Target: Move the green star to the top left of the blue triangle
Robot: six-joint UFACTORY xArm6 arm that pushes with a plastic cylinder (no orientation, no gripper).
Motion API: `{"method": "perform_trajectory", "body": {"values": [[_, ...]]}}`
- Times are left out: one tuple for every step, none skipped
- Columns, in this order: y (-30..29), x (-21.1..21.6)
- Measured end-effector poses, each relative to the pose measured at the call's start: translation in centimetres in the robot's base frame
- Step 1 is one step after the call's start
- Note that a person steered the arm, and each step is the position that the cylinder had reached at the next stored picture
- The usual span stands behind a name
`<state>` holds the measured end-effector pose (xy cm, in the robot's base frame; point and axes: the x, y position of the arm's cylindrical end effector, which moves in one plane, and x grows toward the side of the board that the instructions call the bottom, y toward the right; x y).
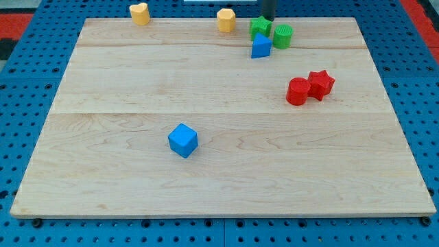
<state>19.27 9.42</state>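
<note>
At the far edge of the wooden tabletop (pixel 219 171), my tip (pixel 267 18) stands just above the green star (pixel 259 27), at the view's top, close to touching it or already against it — I cannot tell which. This tool is a bare rod with nothing to open or close, so it grips nothing; it can only shove.

The green star sits directly above the blue triangle (pixel 260 46), the two touching or nearly so, with the green cylinder (pixel 282 36) just beside them on the view's right. By my reading the task is mostly done but not finished — the star is at the triangle's top, not yet clearly at its top left. What is left looks like a short nudge toward the view's left, and my tip, placed above the star and slightly to its right, seems fairly set for that.

An orange block (pixel 226 20) waits just left of the star, so room there is tight. Another orange block (pixel 139 13), the red pair (pixel 310 87) and the blue cube (pixel 182 140) lie well apart.
</note>
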Motion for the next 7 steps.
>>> {"method": "perform_trajectory", "body": {"values": [[-1.4,1.0],[-2.0,3.0],[-2.5,4.5],[-4.0,4.5],[-2.9,2.0],[1.3,1.0],[5.5,1.5]]}}
